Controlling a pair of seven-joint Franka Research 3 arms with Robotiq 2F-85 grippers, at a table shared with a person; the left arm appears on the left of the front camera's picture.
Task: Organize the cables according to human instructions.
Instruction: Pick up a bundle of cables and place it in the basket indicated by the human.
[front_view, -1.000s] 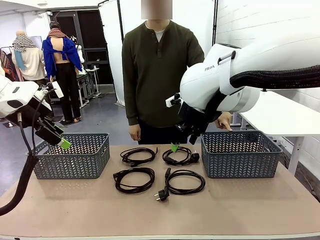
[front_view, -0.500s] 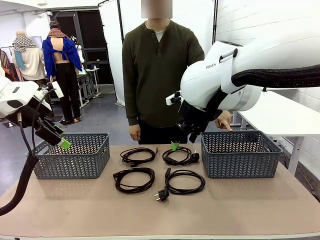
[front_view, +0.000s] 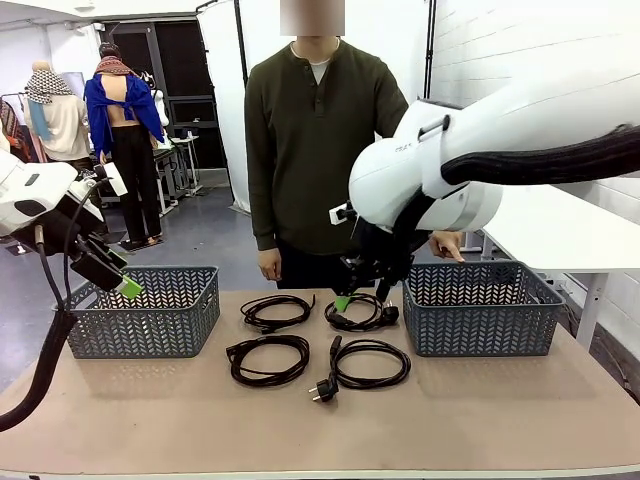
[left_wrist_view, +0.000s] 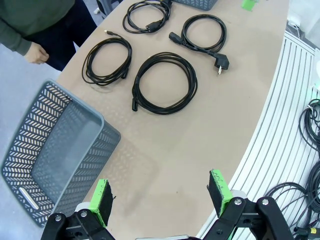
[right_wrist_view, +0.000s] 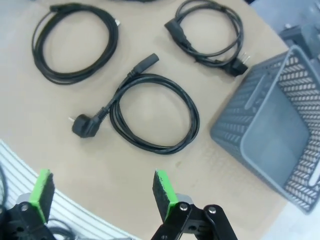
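Four black coiled cables lie mid-table: back left (front_view: 276, 312), back right (front_view: 360, 315), front left (front_view: 268, 358) and front right (front_view: 368, 362). My right gripper (front_view: 360, 298) hangs open high above the table, nearer the camera than the front right cable, touching nothing. Its wrist view has the open gripper (right_wrist_view: 102, 189) beside the front right cable (right_wrist_view: 155, 112), whose plug points away from the loop. My left gripper (front_view: 118, 280) is open and empty high over the bare table in front of the left basket (front_view: 145, 310). Its wrist view shows the gripper (left_wrist_view: 160, 197) high over the table edge. The human (front_view: 315, 150) stands at the far side.
A grey basket stands at each end of the cable group, the right basket (front_view: 480, 308) near my right arm. One of the person's hands (front_view: 450, 243) is held above that basket's far rim. Bare table lies in front of the cables.
My right arm has moved left and down, bringing its gripper closer to the table. The left arm and the cables have not moved.
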